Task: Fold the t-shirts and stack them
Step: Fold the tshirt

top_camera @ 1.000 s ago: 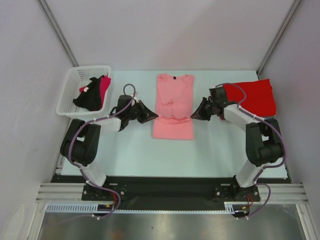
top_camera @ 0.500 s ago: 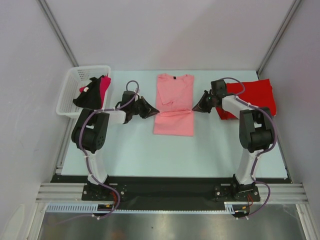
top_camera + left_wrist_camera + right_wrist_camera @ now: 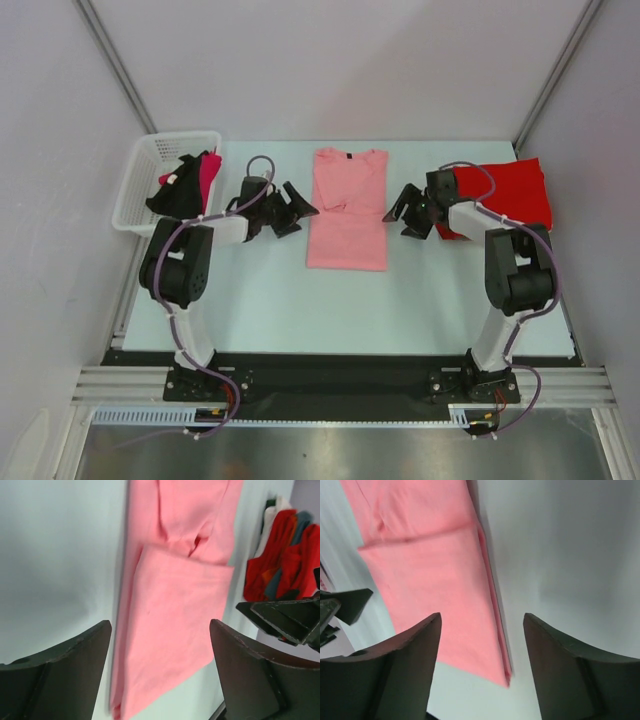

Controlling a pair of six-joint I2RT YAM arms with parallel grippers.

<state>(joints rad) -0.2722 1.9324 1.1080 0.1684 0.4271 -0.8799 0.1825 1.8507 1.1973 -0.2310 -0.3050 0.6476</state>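
The black two-finger left gripper [image 3: 300, 215] and right gripper [image 3: 398, 220] stand wide open and empty, flanking the soft salmon-pink cloth t-shirt [image 3: 347, 218] at mid-table. Its lower half seems doubled upward. It is light, limp and crease-prone, so pinch the fold's corners. A folded bright red t-shirt [image 3: 515, 190] lies far right.

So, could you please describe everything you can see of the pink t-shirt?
The pink t-shirt is soft, plain salmon cloth with a dark tag at the collar. It lies flat on the table, collar at the far end, sleeves folded in, the near half doubled up over the middle. Nothing else touches it; the open left gripper and right gripper flank it.
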